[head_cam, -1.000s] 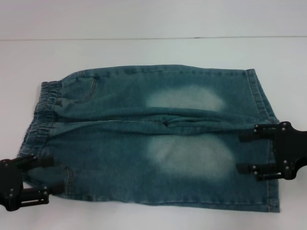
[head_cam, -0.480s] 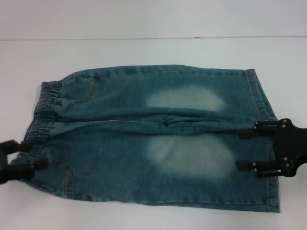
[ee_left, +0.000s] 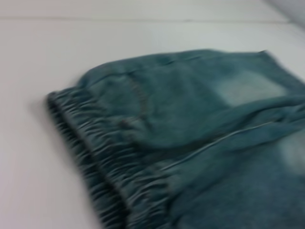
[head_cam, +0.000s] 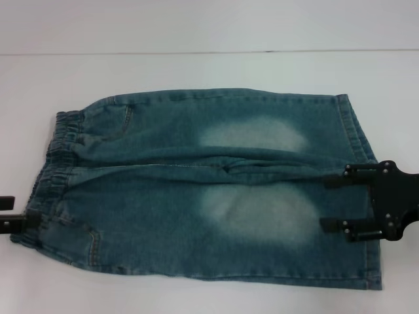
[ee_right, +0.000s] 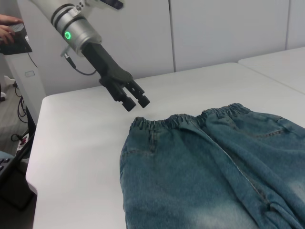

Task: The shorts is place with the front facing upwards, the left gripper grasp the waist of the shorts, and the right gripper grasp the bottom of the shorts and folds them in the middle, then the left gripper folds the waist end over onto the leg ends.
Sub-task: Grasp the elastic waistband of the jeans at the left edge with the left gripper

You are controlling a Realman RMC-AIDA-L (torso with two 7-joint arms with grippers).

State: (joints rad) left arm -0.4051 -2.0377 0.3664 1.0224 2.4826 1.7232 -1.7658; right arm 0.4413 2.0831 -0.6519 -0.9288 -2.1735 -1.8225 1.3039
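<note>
Jaws of left gripper (ee_right: 135, 101) above waist (ee_right: 190, 120); right gripper (head_cam: 350, 203) over hems (head_cam: 359, 196).

My left black two-fingered claw (head_cam: 8, 212): cut off at the head view's edge; only finger stubs show.
My right black claw (head_cam: 350, 204): wrist runs off the frame.
Blue-green denim shorts (head_cam: 209, 190): blurred in my left wrist view; cropped in my right wrist view.
Orange ball badge: I can't find it.

Even bright light; soft shadows; left wrist view blurred
</note>
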